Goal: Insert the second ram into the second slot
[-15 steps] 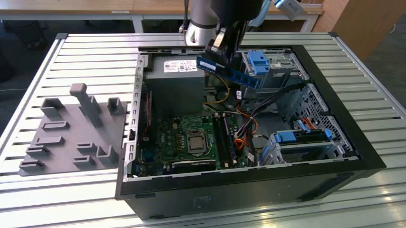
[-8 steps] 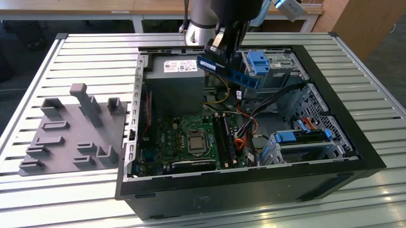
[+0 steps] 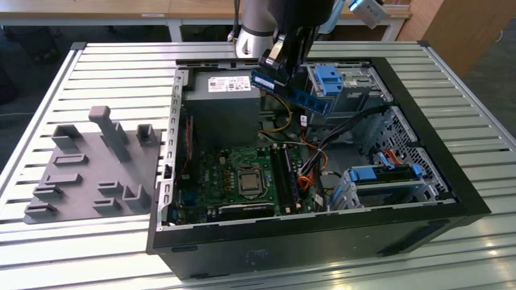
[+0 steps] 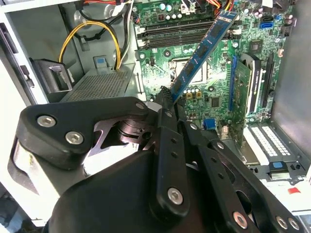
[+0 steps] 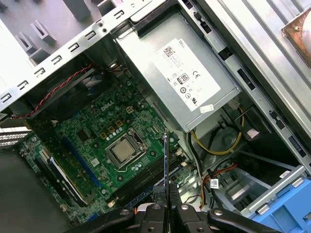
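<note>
1. Slatted metal table point(image 3: 105, 66) noted as the work surface. An open computer case point(image 3: 322, 241) lies on it, with a grey holder tray point(image 3: 89, 163) on the exterior view's left.
2. The claw point(image 3: 274, 67) is closed near the middle of the memory stick point(image 3: 294, 93); the grip shows in both wrist views, claw point(image 4: 165, 99) on memory stick point(image 4: 201, 51).
3. The stick is held in the air above the case, over the gap between the power supply point(image 3: 222, 103) and a blue drive bracket point(image 3: 327, 78), touching neither.
4. In the first wrist view the memory stick point(image 5: 165, 160) is seen edge-on, one end pointing down toward the green main board point(image 5: 97, 126), near the processor point(image 5: 121, 153).
5. The memory slots point(image 4: 175, 31) lie well below the stick; no contact is seen.
6. Step judged: carry and approach, insertion not begun.
7. Judgement: seating calls for the stick's long edge to be set parallel over the second slot, then pressed straight down; a tilted entry could jam.
</note>
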